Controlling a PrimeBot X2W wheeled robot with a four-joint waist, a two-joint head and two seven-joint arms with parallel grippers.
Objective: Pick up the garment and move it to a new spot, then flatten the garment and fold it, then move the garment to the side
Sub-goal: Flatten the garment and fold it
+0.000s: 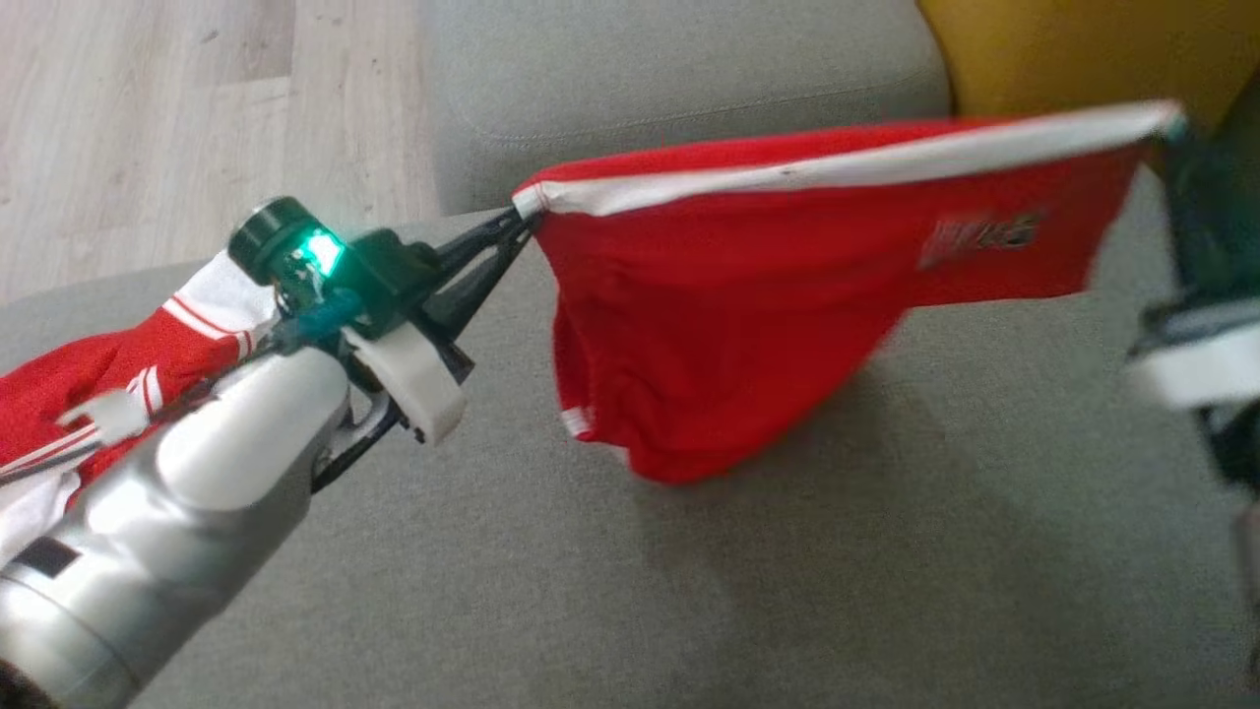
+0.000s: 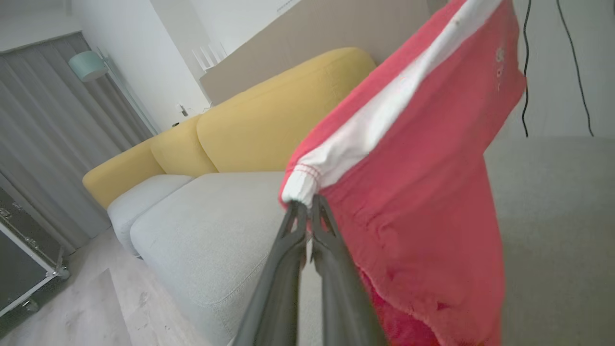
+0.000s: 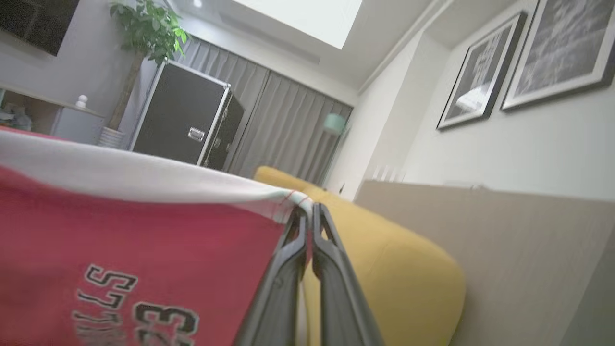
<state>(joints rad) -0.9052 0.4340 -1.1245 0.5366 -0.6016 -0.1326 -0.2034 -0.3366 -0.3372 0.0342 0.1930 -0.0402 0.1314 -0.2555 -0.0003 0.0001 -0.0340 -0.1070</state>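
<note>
Here the grey sofa seat (image 1: 886, 551) spreads under everything. Above it the red garment (image 1: 748, 325) hangs stretched along its white band (image 1: 837, 167), its lower part sagging, seemingly clear of the seat. The left tool (image 1: 517, 222) is clamped tight on the band's left corner; the right tool (image 3: 307, 211), blurred in the head view, pinches the opposite corner, fingers pressed together

Two grippers: left gripper (image 1: 519, 221), right gripper (image 3: 307, 210); two red garments: one garment (image 1: 748, 325) strung between them, a second garment (image 1: 118, 364) behind the left gripper; two framed pictures (image 3: 475, 77) above the right gripper; one black case (image 3: 182, 120).
</note>
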